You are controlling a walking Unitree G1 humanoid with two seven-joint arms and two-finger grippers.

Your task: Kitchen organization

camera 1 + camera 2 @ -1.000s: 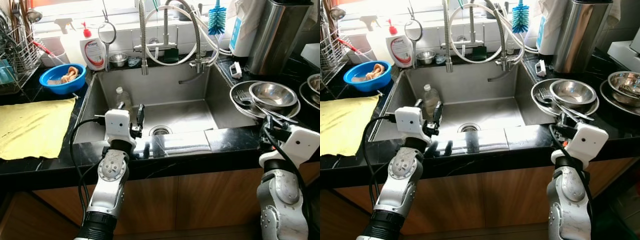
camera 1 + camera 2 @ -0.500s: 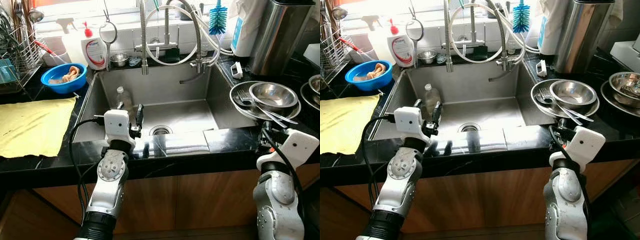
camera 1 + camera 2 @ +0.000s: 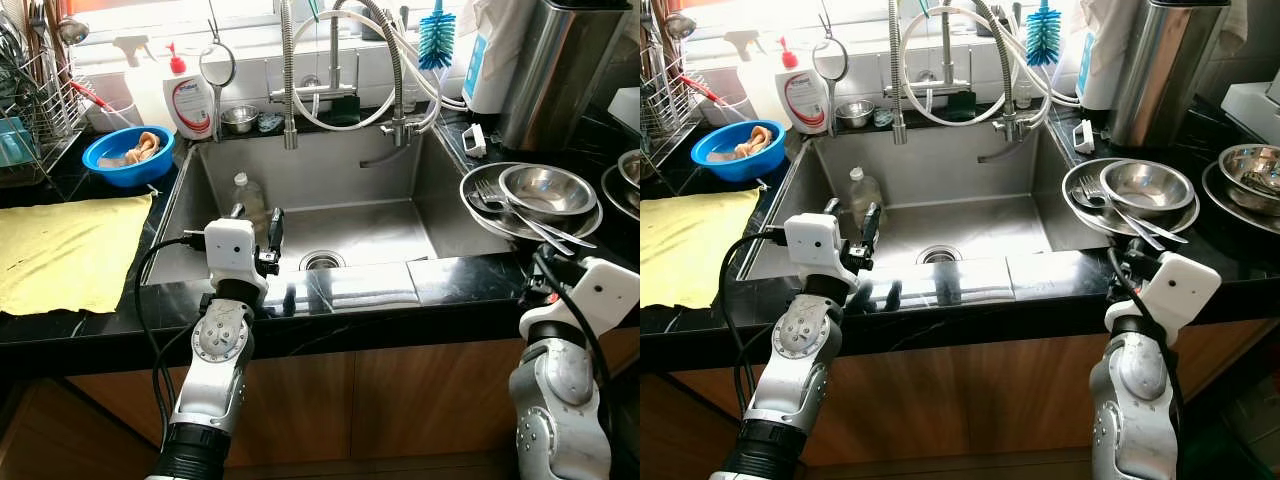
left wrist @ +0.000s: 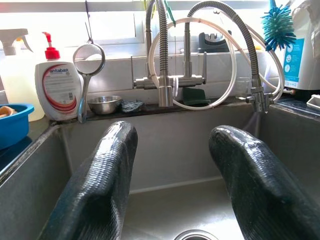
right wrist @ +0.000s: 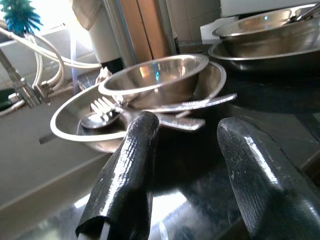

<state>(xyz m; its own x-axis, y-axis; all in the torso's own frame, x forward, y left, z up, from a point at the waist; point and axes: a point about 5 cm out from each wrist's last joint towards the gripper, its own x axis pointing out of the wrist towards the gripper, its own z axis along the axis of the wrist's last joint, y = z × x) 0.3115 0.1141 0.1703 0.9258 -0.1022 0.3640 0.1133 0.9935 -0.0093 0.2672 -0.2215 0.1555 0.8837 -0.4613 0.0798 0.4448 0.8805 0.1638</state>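
Two bowls (image 3: 547,189), fork (image 3: 487,190) beside sink (image 3: 330,170); bottle (image 3: 243,193) inside.

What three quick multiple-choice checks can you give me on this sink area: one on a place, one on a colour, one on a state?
1. Where does the clear bottle stand?
A. inside the sink
B. on the yellow cloth
C. in the dish rack

2. What colour is the bowl by the soap bottle?
A. red
B. blue
C. green

3. How is the right claw?
A. shut on a fork
B. shut on a bowl
C. open, holding nothing

Answers:
1 A: the bottle stands against the left wall of the sink.
2 B: the bowl beside the soap bottle is blue.
3 C: the right claw has its fingers apart, short of the metal dish holding the fork.
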